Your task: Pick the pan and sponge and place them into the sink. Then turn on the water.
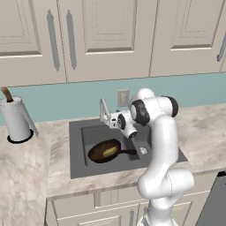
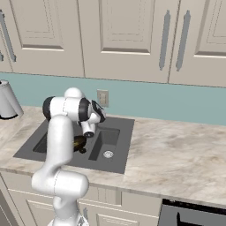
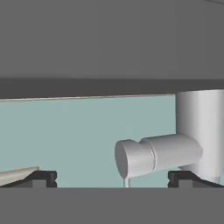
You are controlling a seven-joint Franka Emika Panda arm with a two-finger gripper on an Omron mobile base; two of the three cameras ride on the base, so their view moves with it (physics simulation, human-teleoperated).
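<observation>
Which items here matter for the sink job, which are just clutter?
Job:
- pan with sponge in it, in the sink's large basin
- faucet, between the open hand's fingers; no water seen

Clutter:
- paper towel roll on counter
- wall outlet
- upper cabinets

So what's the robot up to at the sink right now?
The pan already lies in the sink's larger basin with the yellow sponge in it. The arm has its open gripper up at the faucet, with the handle between the fingertips. No water is running, so turning on the tap looks like the step left.
</observation>
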